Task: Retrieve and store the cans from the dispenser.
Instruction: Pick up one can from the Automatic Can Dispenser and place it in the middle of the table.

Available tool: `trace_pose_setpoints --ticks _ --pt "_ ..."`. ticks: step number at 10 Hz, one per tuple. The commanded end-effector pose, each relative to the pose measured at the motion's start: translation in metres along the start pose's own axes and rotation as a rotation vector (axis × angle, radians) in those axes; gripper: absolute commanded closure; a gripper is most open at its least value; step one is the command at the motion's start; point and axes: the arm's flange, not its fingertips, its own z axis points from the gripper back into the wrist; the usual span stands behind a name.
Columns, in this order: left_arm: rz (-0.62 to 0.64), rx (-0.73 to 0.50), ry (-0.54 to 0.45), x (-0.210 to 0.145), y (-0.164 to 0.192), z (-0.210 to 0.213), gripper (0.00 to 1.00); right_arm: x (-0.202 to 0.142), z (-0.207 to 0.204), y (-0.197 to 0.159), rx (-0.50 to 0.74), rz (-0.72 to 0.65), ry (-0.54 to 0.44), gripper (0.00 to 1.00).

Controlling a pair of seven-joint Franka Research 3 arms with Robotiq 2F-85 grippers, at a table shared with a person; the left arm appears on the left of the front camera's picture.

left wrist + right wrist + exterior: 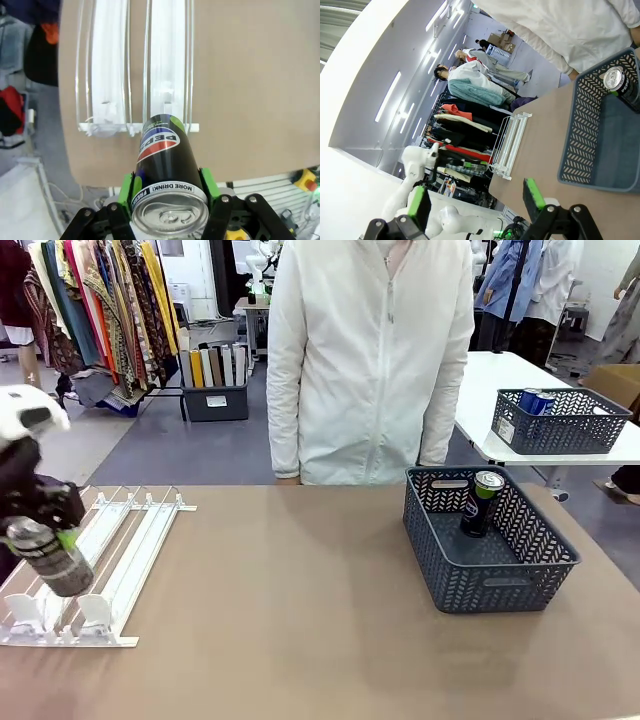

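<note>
My left gripper [48, 540] is shut on a dark can [52, 562], held tilted just above the near end of the white dispenser [130, 545] at the table's left. In the left wrist view the black Pepsi can [166, 160] sits between the green pads [209, 184] of the left gripper [167, 192], silver top towards the camera, over the dispenser's bare lanes [107, 75]. A second dark can [483, 502] stands upright in the grey basket [495, 585]. My right gripper [475, 200] is open and holds nothing, up off the table, facing across the table towards the dispenser.
A person in a white jacket [370, 360] stands at the table's far edge, hands out of sight. The brown tabletop [290, 610] lies bare between dispenser and basket. On a white table behind, at the right, another grey basket [560, 425] holds blue cans.
</note>
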Motion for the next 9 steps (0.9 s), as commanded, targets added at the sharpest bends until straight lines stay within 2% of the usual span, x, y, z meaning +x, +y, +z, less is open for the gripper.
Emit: trace_pose_setpoints --ticks 1,2,3,8,9 --pt "-0.094 -0.034 -0.059 -0.025 -0.006 0.036 1.00 0.004 -0.003 0.004 0.020 0.008 -0.021 0.00" --pt "-0.101 -0.091 -0.075 -0.032 -0.005 0.039 1.00 0.004 -0.003 0.004 0.020 0.008 -0.021 0.00" --pt "-0.037 -0.004 -0.042 -0.017 -0.005 0.030 1.00 0.004 -0.003 0.004 0.020 0.008 -0.021 0.00" --pt "-0.037 -0.004 -0.042 -0.017 -0.005 0.030 1.00 0.004 -0.003 0.004 0.020 0.008 -0.021 0.00" --pt "-0.041 -0.014 -0.011 -0.019 -0.003 0.022 1.00 0.004 -0.003 0.004 0.020 0.008 -0.021 0.00"
